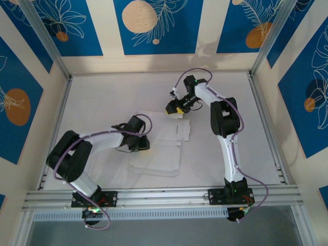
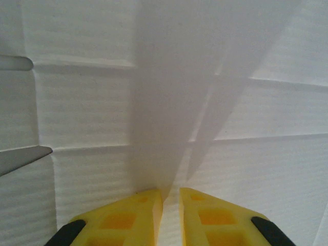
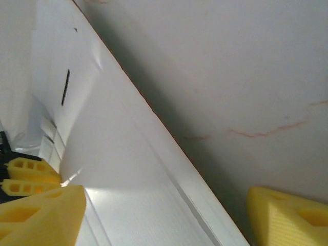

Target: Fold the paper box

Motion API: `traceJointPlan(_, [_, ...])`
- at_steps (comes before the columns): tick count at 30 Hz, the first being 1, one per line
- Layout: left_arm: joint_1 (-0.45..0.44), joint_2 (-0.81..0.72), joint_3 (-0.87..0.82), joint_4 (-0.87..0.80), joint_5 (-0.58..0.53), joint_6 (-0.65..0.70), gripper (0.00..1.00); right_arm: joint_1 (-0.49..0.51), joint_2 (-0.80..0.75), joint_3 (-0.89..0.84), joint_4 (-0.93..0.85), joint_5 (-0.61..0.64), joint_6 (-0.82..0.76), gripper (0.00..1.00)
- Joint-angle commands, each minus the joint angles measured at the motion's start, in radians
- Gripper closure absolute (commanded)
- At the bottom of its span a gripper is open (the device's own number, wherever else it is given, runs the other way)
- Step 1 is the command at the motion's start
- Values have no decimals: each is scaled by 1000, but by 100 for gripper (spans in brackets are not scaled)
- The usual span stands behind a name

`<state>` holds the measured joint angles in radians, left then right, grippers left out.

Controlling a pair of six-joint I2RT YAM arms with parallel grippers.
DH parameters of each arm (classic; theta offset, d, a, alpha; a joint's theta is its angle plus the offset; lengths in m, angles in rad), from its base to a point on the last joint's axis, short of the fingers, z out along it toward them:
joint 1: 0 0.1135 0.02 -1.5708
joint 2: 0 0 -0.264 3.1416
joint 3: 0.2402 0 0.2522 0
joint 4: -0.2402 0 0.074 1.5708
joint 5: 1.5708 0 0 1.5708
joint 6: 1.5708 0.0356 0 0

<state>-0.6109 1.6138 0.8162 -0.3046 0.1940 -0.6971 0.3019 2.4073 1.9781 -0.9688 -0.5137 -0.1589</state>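
Note:
The paper box (image 1: 166,134) is a white creased card lying spread on the middle of the table. My left gripper (image 1: 142,142) is at the card's left edge. In the left wrist view its yellow jaws (image 2: 170,197) are slightly open over the card, holding nothing, with flat creased panels (image 2: 87,113) beyond. My right gripper (image 1: 176,108) is at the card's far edge, tilted down. Its fingers stand wide apart (image 3: 165,197), with the card's edge (image 3: 118,169) running between them and a slot (image 3: 65,87) further along. The left gripper's yellow fingers (image 3: 25,177) show at the left of that view.
The white table (image 1: 102,97) is boxed in by aluminium rails: one along the near edge (image 1: 164,197), others down each side (image 1: 266,128). Blue-patterned walls stand behind and beside it. Bare table lies at the back and far left.

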Motion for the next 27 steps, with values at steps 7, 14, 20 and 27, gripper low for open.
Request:
traceJointPlan(7, [13, 41, 53, -136, -93, 80, 80, 15, -70, -32, -27, -36, -27, 32])
traceJointPlan(14, [13, 44, 75, -172, -122, 118, 80, 33, -79, -46, 16, 46, -48, 58])
traceJointPlan(20, [15, 3, 98, -213, -141, 138, 80, 32, -111, -48, 46, 67, -51, 80])
traceJointPlan(27, [35, -132, 210, -350, -156, 207, 76, 8, -245, -114, 104, -4, -50, 89])
